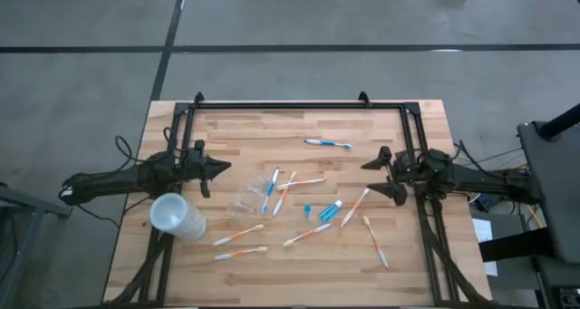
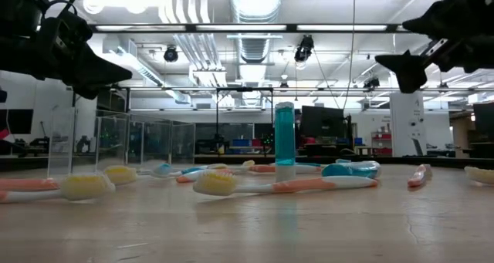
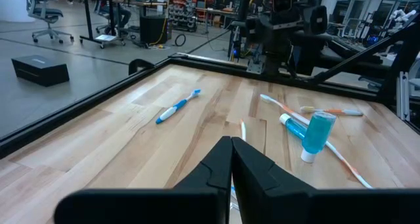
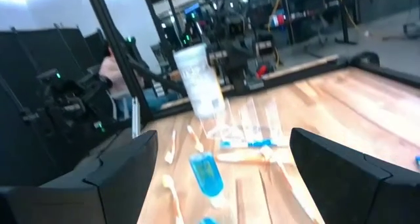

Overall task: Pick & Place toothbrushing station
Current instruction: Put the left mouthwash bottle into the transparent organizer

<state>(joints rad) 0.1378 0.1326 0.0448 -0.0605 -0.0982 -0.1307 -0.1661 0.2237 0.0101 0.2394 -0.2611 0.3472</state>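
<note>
Several slim toothbrushes, white-orange (image 1: 241,234) and white-blue (image 1: 328,143), lie flat and scattered on the wooden table (image 1: 227,132). A small clear holder with flat sides sits left of centre. A blue toothpaste tube (image 1: 330,211) lies near the middle. Beside it a smaller blue tube (image 3: 318,133) stands on its white cap. My left gripper (image 1: 222,168) hovers shut at the table's left, above the wood and clear of everything. At the table's right my right gripper (image 1: 381,178) hangs open, its fingers (image 4: 125,175) wide apart with nothing between them.
A larger frosted whitish cup (image 1: 178,217) is at the near left, close to the left arm. A black frame (image 1: 281,105) runs along the table's far edge and both sides. Bare wood lies along the far edge and the near middle.
</note>
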